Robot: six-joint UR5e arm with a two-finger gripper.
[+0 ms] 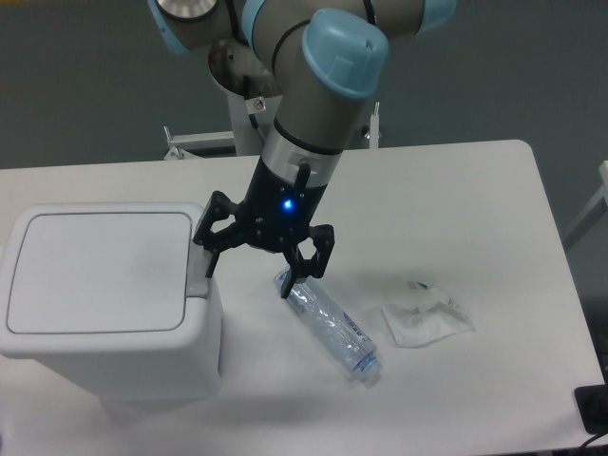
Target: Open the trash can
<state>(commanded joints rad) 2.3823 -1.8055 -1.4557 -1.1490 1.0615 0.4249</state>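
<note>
Trash can (109, 304) at table's left, lid shut, judged rigid, light, smooth plastic; contact point is the grey latch (198, 268) on its right rim; gripper (253, 267) spread, empty, beside it.

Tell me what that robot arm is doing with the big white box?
The robot arm is trying to open the trash can. Its lid is shut flat. The gripper is open and empty, hanging right beside the can's grey latch, with one finger close to it. I can't tell if it is touching. A clear plastic bottle and a crumpled clear wrapper lie on the white table.
</note>
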